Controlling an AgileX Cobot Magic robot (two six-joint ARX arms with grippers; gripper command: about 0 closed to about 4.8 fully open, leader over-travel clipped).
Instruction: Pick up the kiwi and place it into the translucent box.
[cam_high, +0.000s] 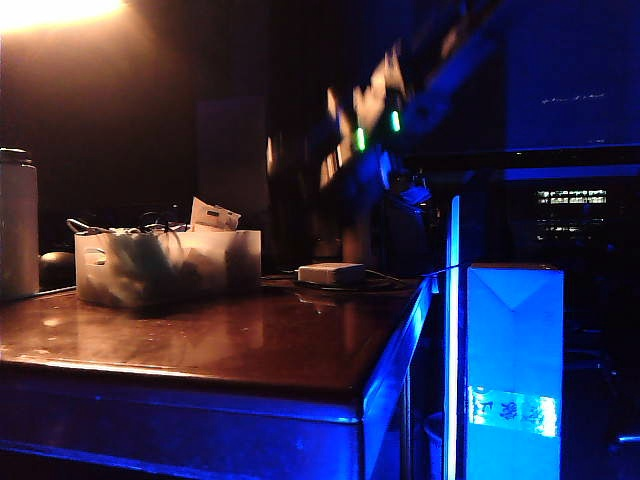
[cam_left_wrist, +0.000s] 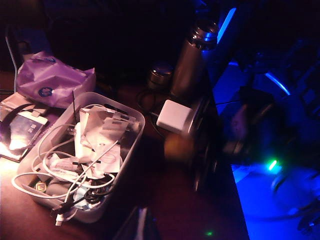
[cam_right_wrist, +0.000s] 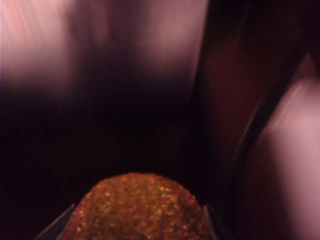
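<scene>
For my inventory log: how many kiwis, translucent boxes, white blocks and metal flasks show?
Kiwi, between the right hand's fingers: 1
Translucent box: 1
White block: 1
Metal flasks: 2
Total: 5
Left hand barely shows, above the table.

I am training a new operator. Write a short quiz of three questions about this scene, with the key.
1. True or false: the translucent box is empty.
2. What shows between the fingers of the right gripper in its wrist view? A) a cable B) the kiwi C) a bottle
3. Fill in: in the exterior view, the small white block lies to the ___ of the box.
Key: 1 false, it holds cables and papers; 2 B; 3 right.
The left gripper cannot be made out clearly in its own dark wrist view.
</scene>
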